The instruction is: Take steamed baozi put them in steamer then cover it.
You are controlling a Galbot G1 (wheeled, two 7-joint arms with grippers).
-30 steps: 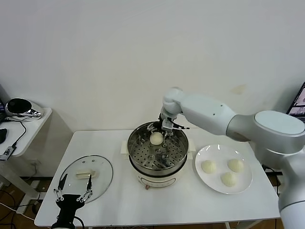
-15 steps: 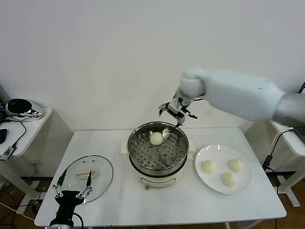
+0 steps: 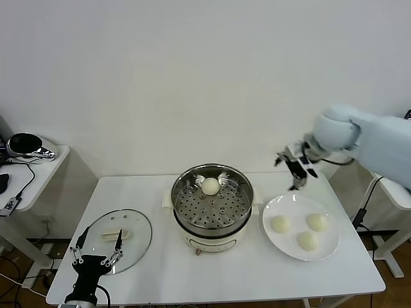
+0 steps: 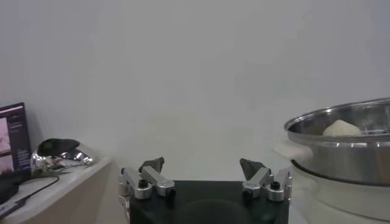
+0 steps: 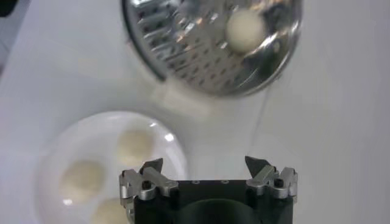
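Backdrop: white wall behind a white table [image 3: 212,273].
Head view, steamer: the steamer [image 3: 212,206] stands mid-table, uncovered, with one steamed baozi [image 3: 210,186] on the far side of its perforated tray.
Head view, plate: a white plate [image 3: 329,248] right of the steamer carries three more baozi [image 3: 280,224].
Head view, cover: the cover [image 3: 116,233] lies flat on the table's near left part.
Head view, right gripper: the right gripper [image 3: 297,169] hangs in the air above the plate's far edge, fingers spread and empty, well right of the bun in the pot.
Head view, left gripper: the left gripper [image 3: 97,256] hangs well above the table by the near edge of the cover, fingers apart.
Left wrist view: spread fingertips [image 4: 152,164] hold nothing; the steamer [image 4: 347,146] shows beyond, bun [image 4: 342,128] peeking over its rim.
Right wrist view: open fingertips [image 5: 150,166] hover over the plate [image 5: 73,140] and its buns [image 5: 135,147]; the steamer's bun [image 5: 245,30] lies farther off.
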